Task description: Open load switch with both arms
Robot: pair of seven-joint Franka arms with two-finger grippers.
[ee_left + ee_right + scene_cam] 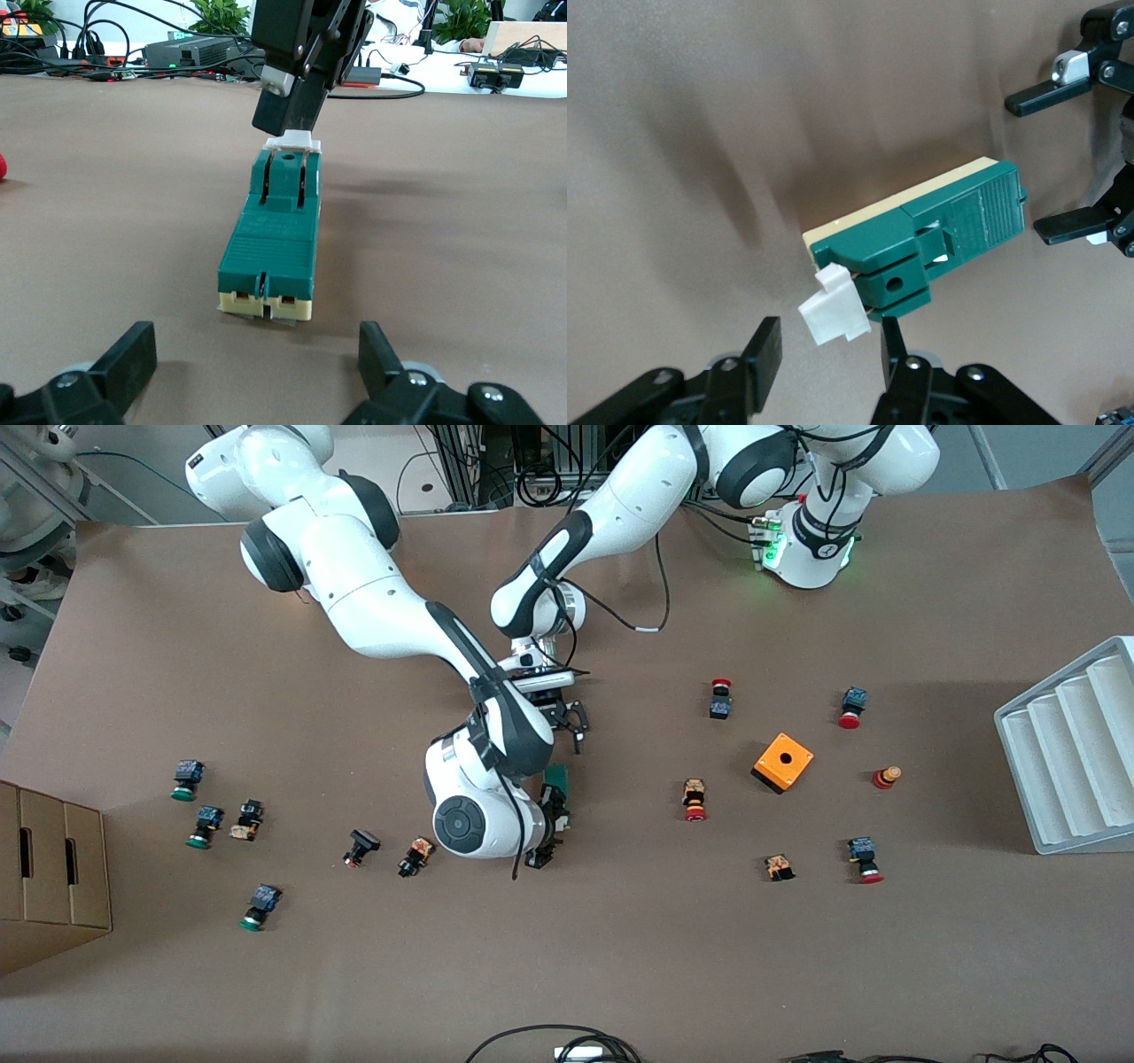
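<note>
Right wrist view gives us no legible writing: right gripper (824,350) straddles, parted, the load switch's (939,230) white handle (833,305); left gripper (252,372) open nearby.

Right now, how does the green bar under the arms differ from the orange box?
The load switch is a long, narrow green bar with a white tab; the orange box is squat, with a round hole on top. The load switch lies between the grippers, the right gripper straddling its tab, the left gripper open at its other end; the orange box stands untouched toward the left arm's end. Both rest on the table.
</note>
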